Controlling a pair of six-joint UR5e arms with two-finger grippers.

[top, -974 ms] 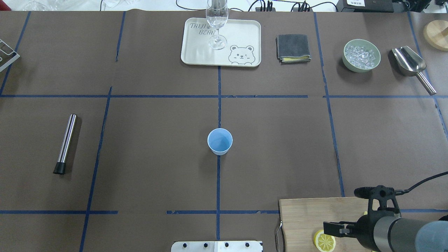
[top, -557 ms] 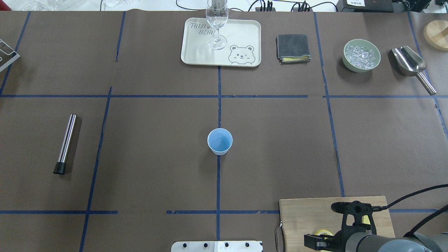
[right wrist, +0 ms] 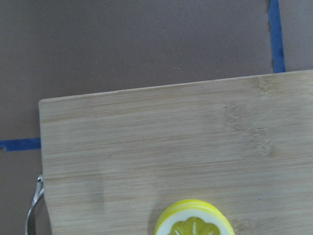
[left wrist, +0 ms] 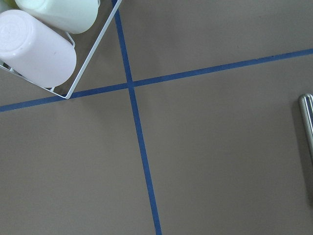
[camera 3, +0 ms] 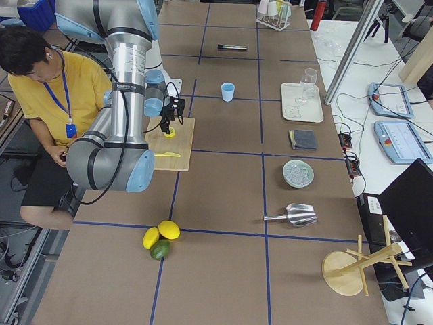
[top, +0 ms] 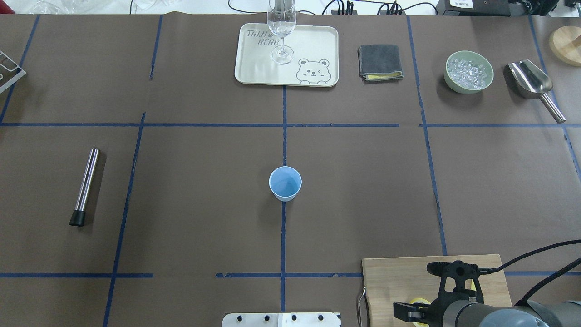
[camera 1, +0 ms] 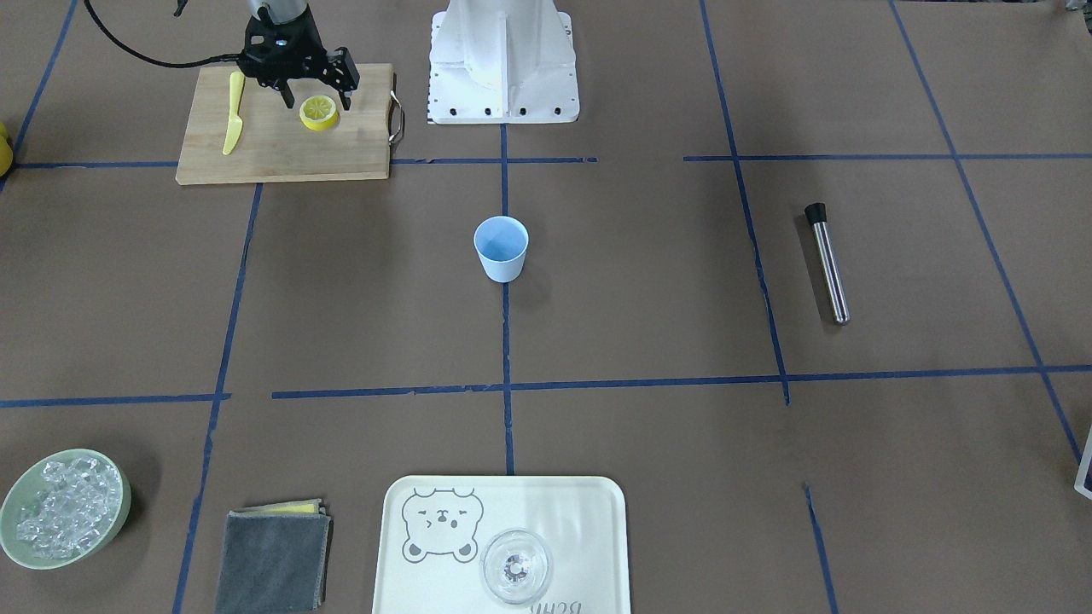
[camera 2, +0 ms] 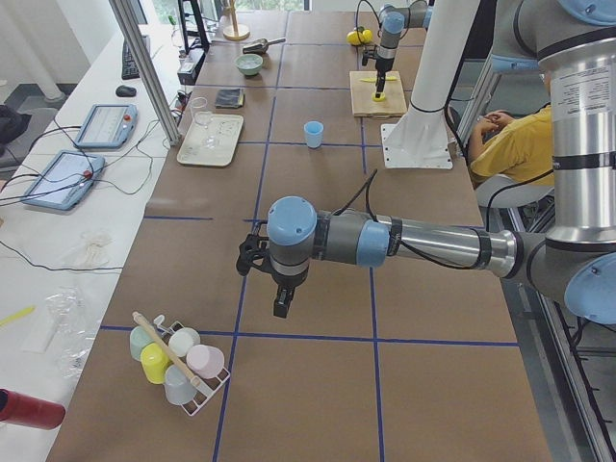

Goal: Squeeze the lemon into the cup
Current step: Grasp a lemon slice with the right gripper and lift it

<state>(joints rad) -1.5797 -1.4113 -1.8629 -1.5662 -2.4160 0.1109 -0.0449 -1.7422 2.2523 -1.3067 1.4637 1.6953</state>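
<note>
The right hand (camera 1: 316, 101) hung over the wooden cutting board (camera 1: 281, 149) in the upper left of the front-facing view, its two fingers spread apart and pointing down. The lemon (camera 1: 319, 113) lay flat on the board with its cut face up, directly under that hand and between the finger lines. Neither finger touched the rind. In the right wrist view the slice showed only at the bottom edge, on bare wood. A long yellow knife (camera 1: 233, 115) lay on the same board, to the left of the lemon in that front-facing view and clear of it.

The cup (camera 1: 501, 247) stood upright near the middle of the bench (camera 1: 648, 281), on a blue tape line, well apart from the board.

The left hand (camera 2: 280, 300) appeared only in the left side view, low in the centre of the frame, above the bench near a wire rack of pastel cups (camera 2: 178, 361); its fingers were apart.

Along the bottom of the front-facing view sat a green bowl of ice (camera 1: 64, 507), a folded grey cloth (camera 1: 273, 558) and a pale tray (camera 1: 563, 512) carrying a clear glass (camera 1: 515, 567). A steel rod (camera 1: 827, 263) lay at the right.
</note>
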